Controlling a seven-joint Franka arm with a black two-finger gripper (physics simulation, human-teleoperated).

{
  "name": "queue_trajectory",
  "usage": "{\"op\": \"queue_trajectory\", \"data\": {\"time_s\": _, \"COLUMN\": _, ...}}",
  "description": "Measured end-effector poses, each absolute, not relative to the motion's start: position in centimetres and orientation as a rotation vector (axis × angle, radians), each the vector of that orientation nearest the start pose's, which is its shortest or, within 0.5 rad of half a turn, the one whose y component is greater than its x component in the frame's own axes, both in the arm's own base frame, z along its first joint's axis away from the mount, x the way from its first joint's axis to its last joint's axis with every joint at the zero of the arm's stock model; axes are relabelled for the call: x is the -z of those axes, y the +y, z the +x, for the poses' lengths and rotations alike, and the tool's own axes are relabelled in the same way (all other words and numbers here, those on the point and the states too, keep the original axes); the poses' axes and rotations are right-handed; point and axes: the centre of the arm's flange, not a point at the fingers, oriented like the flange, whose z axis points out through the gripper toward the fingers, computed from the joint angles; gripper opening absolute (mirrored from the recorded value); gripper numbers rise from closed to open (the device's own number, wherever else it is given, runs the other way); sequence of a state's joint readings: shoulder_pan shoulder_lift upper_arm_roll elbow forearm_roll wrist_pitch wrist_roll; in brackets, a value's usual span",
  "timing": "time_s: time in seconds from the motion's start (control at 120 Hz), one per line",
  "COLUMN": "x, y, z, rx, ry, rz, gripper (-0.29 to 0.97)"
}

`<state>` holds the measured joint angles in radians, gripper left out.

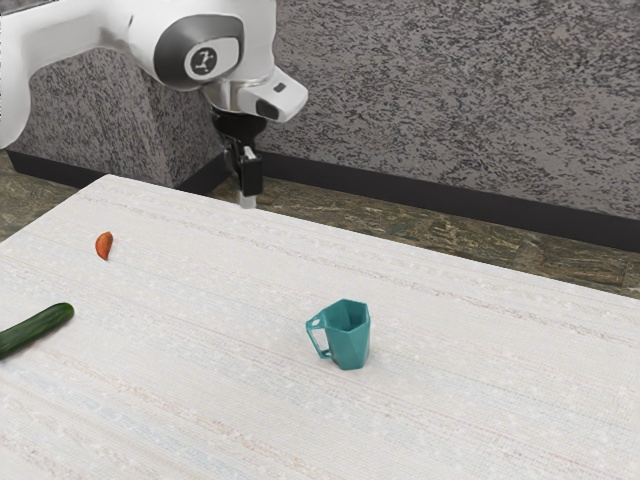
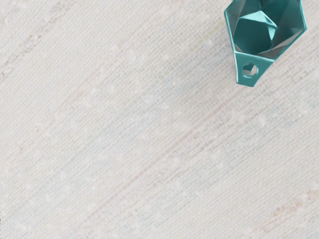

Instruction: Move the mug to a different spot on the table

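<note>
A teal faceted mug (image 1: 342,333) stands upright on the pale table (image 1: 480,400), its handle turned toward the exterior view's left. My black gripper (image 1: 247,200) hangs high above the table's far edge, well up and to the exterior view's left of the mug, with nothing in it. In the wrist view the mug (image 2: 261,30) is seen from above, empty, with its handle sticking out, lying off to one side of my hand over bare tabletop (image 2: 139,139).
A small orange-red piece (image 1: 104,245) lies at the exterior view's left of the table. A green cucumber (image 1: 35,328) lies at the left edge. A speckled stone wall (image 1: 450,90) stands behind the table.
</note>
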<state>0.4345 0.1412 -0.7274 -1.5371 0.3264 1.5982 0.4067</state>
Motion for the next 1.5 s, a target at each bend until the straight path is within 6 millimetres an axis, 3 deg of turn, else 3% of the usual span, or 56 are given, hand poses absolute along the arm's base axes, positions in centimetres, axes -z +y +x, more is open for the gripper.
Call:
{"op": "queue_trajectory", "data": {"time_s": 0.1, "x": -57.5, "y": -11.4, "z": 58.7, "rx": -0.071, "ry": 1.078, "rz": -2.724, "gripper": 0.68}}
{"op": "queue_trajectory", "data": {"time_s": 0.25, "x": -52.9, "y": -10.7, "z": 60.4, "rx": -0.151, "ry": 1.170, "rz": -2.752, "gripper": 0.68}}
{"op": "queue_trajectory", "data": {"time_s": 0.442, "x": -47.0, "y": -11.5, "z": 59.8, "rx": -0.300, "ry": 1.280, "rz": -2.755, "gripper": 0.68}}
{"op": "queue_trajectory", "data": {"time_s": 0.65, "x": -39.9, "y": -12.4, "z": 59.6, "rx": -0.472, "ry": 1.374, "rz": -2.902, "gripper": 0.68}}
{"op": "queue_trajectory", "data": {"time_s": 0.892, "x": -33.4, "y": -12.2, "z": 61.0, "rx": -0.515, "ry": 1.478, "rz": -2.976, "gripper": 0.68}}
{"op": "queue_trajectory", "data": {"time_s": 1.217, "x": -30.0, "y": -13.9, "z": 63.1, "rx": -0.261, "ry": 1.645, "rz": -2.963, "gripper": 0.67}}
{"op": "queue_trajectory", "data": {"time_s": 1.5, "x": -28.8, "y": -13.5, "z": 63.6, "rx": -0.189, "ry": 1.694, "rz": -2.950, "gripper": 0.30}}
